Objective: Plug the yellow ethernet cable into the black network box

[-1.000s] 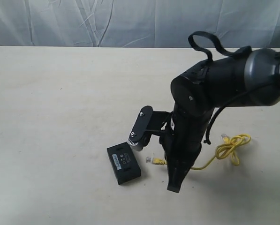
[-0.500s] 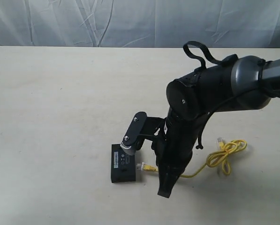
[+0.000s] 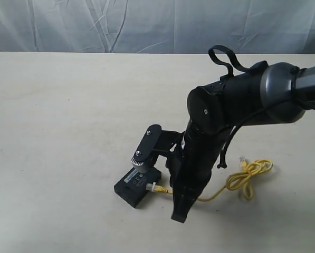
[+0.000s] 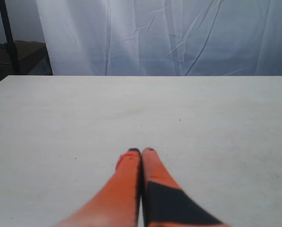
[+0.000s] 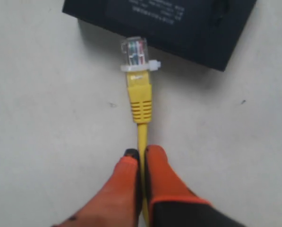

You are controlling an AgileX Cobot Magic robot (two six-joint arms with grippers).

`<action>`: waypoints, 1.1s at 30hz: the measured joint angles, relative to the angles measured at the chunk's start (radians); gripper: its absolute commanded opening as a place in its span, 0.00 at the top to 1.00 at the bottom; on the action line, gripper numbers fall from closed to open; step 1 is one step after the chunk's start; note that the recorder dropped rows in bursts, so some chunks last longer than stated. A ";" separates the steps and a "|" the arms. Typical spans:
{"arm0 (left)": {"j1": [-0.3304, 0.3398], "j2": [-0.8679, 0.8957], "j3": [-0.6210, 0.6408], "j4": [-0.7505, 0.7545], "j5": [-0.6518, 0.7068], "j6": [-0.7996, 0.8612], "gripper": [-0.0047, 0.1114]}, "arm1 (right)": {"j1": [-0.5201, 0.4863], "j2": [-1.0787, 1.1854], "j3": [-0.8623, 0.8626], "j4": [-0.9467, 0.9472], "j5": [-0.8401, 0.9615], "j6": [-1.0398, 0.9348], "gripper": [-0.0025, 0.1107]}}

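Observation:
The black network box [image 3: 133, 188] lies on the table near its front edge; its side fills the far part of the right wrist view [image 5: 178, 23]. The yellow ethernet cable [image 5: 140, 101] is pinched between the orange fingers of my right gripper [image 5: 141, 152], a short way behind its clear plug [image 5: 134, 49]. That plug touches the box's side face, seemingly outside any port. In the exterior view the plug [image 3: 152, 186] meets the box, and the cable's loose knot [image 3: 247, 176] trails right. My left gripper [image 4: 141, 151] is shut and empty, over bare table.
The right arm's black body [image 3: 210, 132] leans over the cable and hides the right gripper in the exterior view. A pale wrinkled curtain [image 3: 146, 23] hangs behind the table's far edge. Dark furniture [image 4: 18, 56] stands beyond the table in the left wrist view.
My right arm has carried the plug leftward until it touches the box. The box has been pushed and turned, and the knotted end has dragged left behind it.

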 measured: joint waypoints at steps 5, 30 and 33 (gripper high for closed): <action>0.000 0.000 0.000 0.000 0.000 0.000 0.96 | -0.017 -0.064 0.000 -0.018 -0.006 0.030 0.98; 0.000 0.000 0.000 0.126 -0.318 0.007 0.96 | -0.138 -0.077 0.000 0.157 -0.157 0.039 0.98; 0.000 0.000 0.000 0.092 -0.266 0.007 0.96 | -0.138 -0.077 0.000 0.158 -0.157 0.039 0.98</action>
